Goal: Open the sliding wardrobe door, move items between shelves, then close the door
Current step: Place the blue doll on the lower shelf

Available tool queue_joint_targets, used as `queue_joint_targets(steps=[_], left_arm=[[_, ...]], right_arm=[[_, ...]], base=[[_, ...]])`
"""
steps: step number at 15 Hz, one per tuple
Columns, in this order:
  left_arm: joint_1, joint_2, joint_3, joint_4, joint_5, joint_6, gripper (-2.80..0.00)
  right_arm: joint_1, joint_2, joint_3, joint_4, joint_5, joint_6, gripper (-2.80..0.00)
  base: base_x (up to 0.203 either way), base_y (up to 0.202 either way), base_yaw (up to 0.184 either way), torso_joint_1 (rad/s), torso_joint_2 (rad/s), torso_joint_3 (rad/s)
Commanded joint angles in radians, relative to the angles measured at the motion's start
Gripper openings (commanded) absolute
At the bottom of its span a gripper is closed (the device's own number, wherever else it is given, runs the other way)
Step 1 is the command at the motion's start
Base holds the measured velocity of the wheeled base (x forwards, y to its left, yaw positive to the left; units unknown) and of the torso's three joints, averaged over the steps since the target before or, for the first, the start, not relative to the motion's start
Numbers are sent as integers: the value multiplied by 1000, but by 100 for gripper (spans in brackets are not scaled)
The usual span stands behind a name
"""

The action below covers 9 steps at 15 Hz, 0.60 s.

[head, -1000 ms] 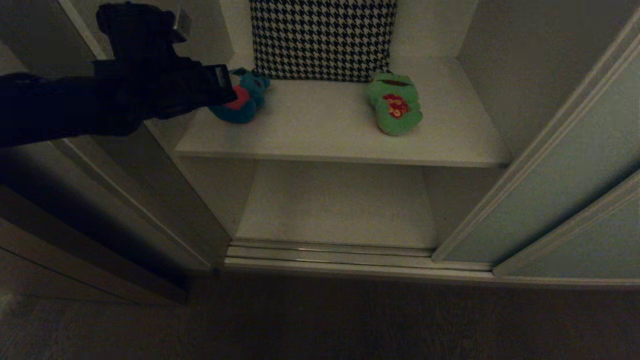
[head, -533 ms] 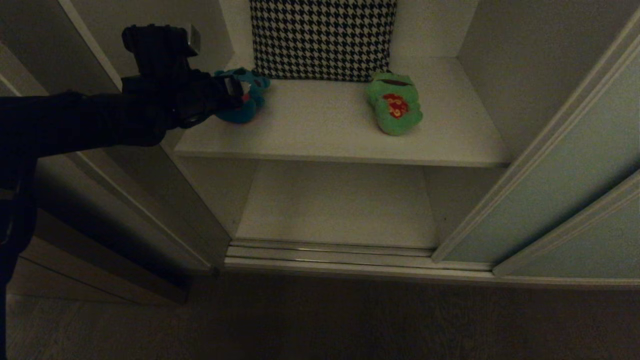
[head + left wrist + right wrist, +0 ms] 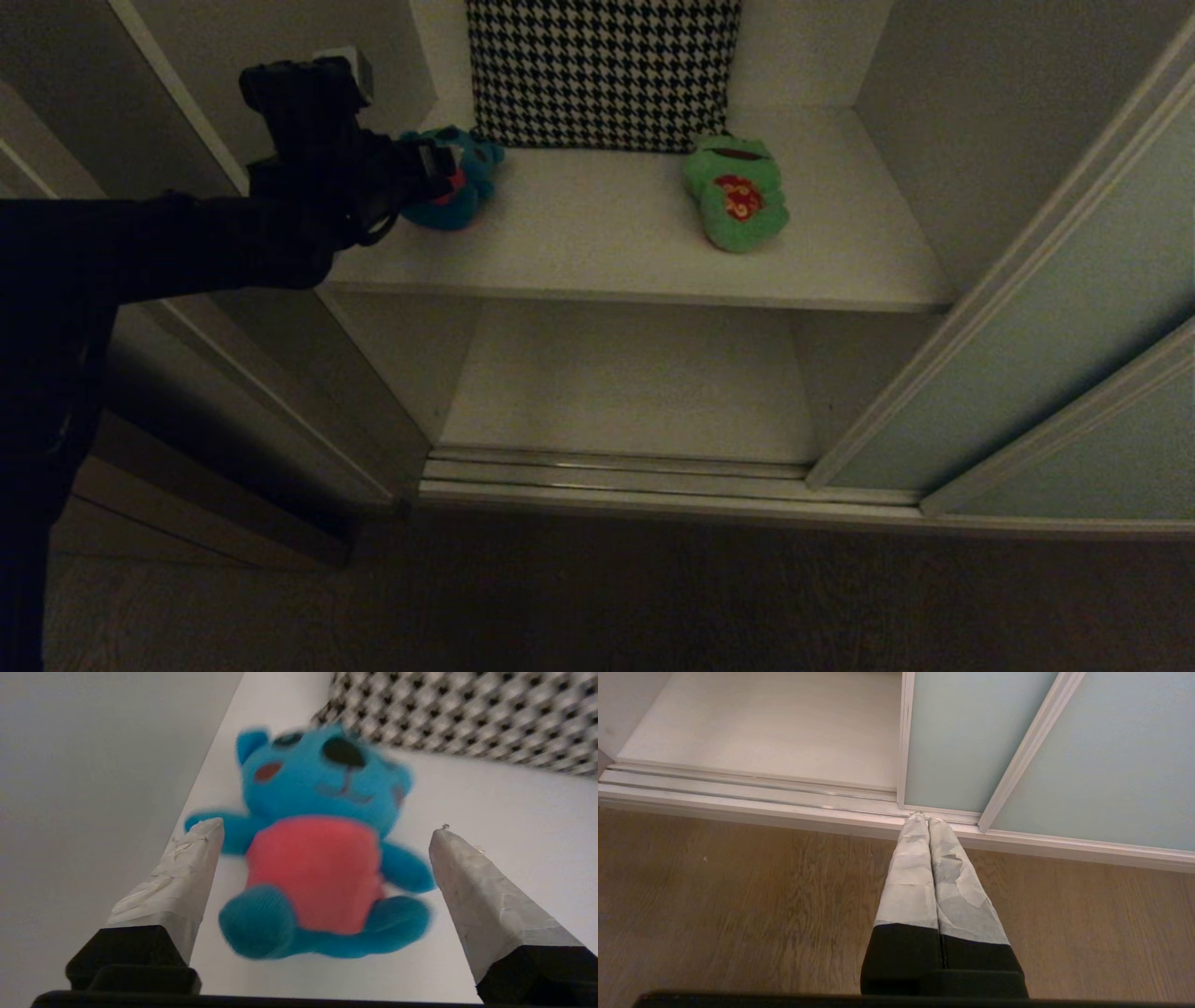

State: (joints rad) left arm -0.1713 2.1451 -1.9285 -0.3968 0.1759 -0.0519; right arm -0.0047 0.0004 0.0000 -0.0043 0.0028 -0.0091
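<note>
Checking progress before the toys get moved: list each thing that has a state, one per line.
Sliding wardrobe door: slid open.
Blue bear: on its back on the upper shelf, ungripped.
Green frog: lying on same shelf.
Lower shelf: bare.
Left pincer: open, straddling the bear.
Right pincer: shut, parked above the floor.

The upper shelf (image 3: 597,252) in front of me carries three things: the blue bear (image 3: 462,182) at its far left, the green frog (image 3: 738,201) to the right of the middle, and a houndstooth cushion (image 3: 602,70) standing at the far edge, seemingly against the back wall. Below, the lower shelf (image 3: 625,383) lies bare. The wooden floor (image 3: 738,905) runs along the near side.
</note>
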Motion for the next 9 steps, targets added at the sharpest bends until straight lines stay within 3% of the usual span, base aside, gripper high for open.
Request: queue_joint_targets(steps=[1, 9], left_arm=[[1, 33, 0, -3, 9, -4, 0], [-1, 98, -4, -68, 19, -38, 0]], right_arm=[[0, 1, 0, 0, 0, 1, -280], [0, 1, 0, 0, 0, 0, -280]], base=[[0, 0, 0, 0, 0, 0], [0, 0, 0, 0, 0, 0]])
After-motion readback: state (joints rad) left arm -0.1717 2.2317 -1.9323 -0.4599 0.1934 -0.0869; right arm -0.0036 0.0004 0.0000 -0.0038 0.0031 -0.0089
